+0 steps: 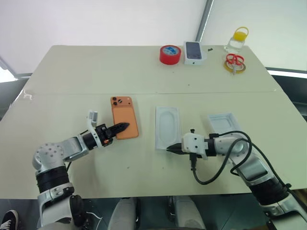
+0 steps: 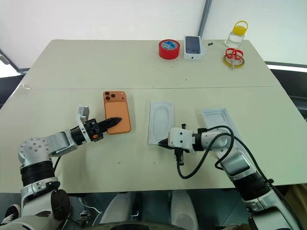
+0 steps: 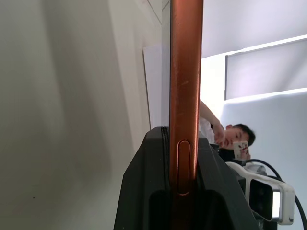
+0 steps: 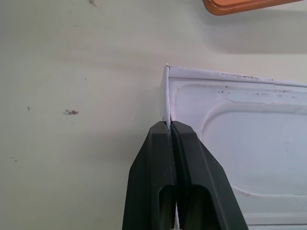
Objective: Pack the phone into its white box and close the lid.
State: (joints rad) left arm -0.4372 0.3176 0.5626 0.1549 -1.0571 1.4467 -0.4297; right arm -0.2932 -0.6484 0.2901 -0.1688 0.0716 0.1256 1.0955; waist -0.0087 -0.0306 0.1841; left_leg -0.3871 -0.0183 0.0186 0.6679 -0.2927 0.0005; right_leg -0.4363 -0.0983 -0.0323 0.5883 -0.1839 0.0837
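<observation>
The orange phone [image 1: 123,112] is held back up a little above the table, left of centre. My left gripper [image 1: 125,126] is shut on its near edge; in the left wrist view the orange rim [image 3: 184,96] runs up between my two fingers. To its right lies a white tray [image 1: 167,122] with an oval outline in its floor. My right gripper [image 4: 169,125] is shut on the thin upright rim at its near corner. I cannot tell whether this tray is the white box with an insert lying in it. The lid [image 1: 221,120], white with raised rims, lies further right.
At the table's far edge stand a red tape roll [image 1: 170,54], a white box with a dark phone picture [image 1: 194,51], red scissors on a yellow ring [image 1: 234,62] and a clear bottle with a yellow cap [image 1: 238,40]. A person [image 3: 230,136] shows beyond the table.
</observation>
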